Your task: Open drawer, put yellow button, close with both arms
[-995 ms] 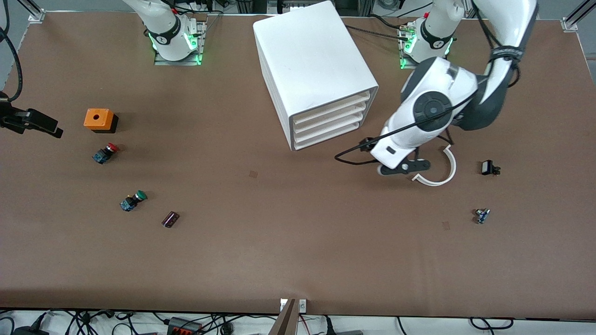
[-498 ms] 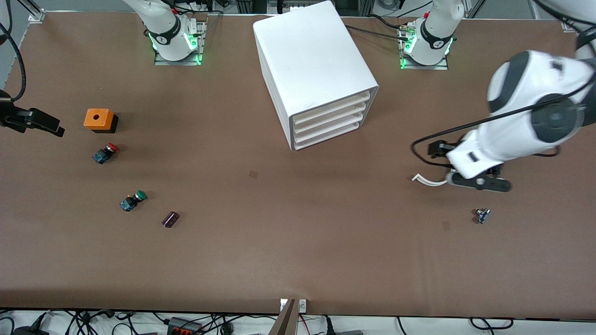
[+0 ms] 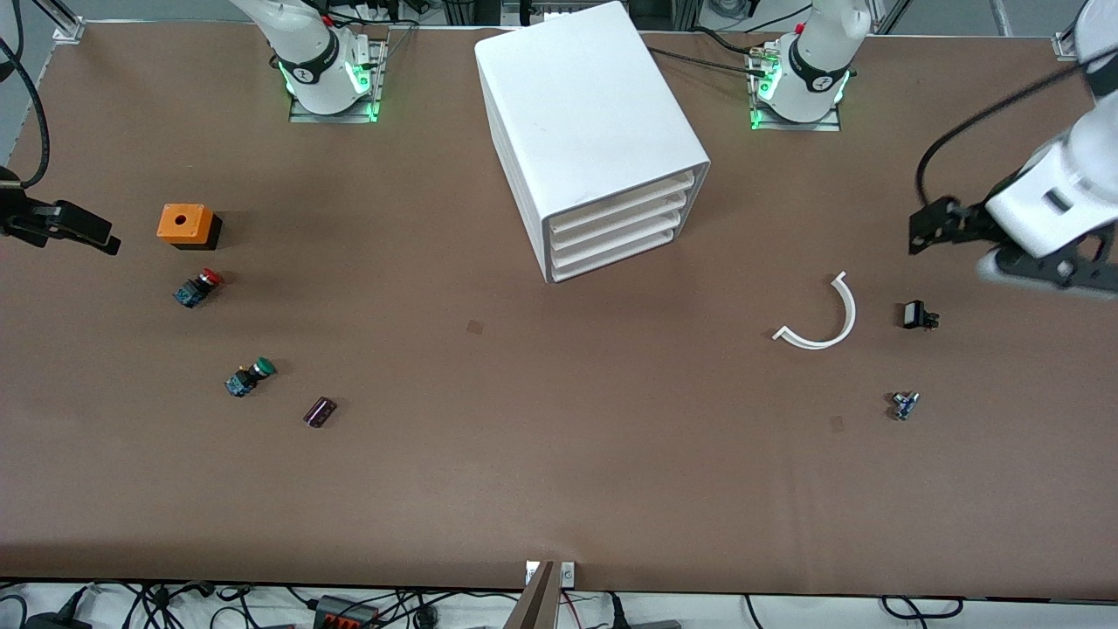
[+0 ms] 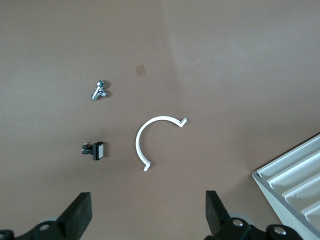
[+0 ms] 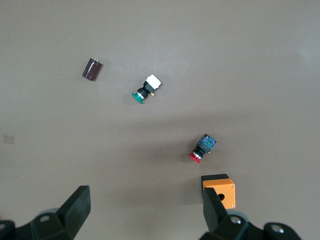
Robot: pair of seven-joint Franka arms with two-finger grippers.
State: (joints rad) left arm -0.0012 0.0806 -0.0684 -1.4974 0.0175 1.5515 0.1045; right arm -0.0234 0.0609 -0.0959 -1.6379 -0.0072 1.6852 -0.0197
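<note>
Drawer (image 3: 622, 199) shut, frame centre; no yellow button visible. Left claw (image 3: 1048, 271) right edge, right claw (image 3: 61, 229) left edge: both released, empty. Next: both arms stay back.

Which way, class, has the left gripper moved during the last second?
Yes: the left gripper swung from beside the cabinet, over the white curved strip, toward the table's edge.
</note>
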